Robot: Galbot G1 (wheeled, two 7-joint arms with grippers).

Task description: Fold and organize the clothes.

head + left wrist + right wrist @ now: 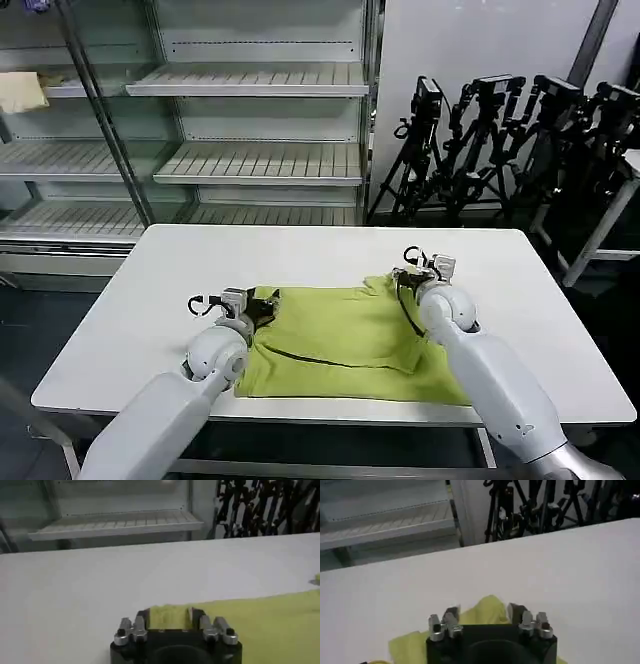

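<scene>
The lime yellow-green T-shirt (340,345) lies partly folded on the white table (300,250), towards its front edge. My left gripper (262,305) is at the shirt's far left corner. In the left wrist view it (170,616) is closed, with the shirt's edge (260,615) lying between its fingers. My right gripper (405,283) is at the far right corner. In the right wrist view it (483,612) is also closed, and a raised bunch of the shirt (485,605) sits between its fingers.
Bare table surface stretches beyond the shirt and to both sides. Metal shelves (260,160) stand behind the table, with a pale cream cloth (20,90) on one at the far left. Black tripods (500,140) stand at the back right.
</scene>
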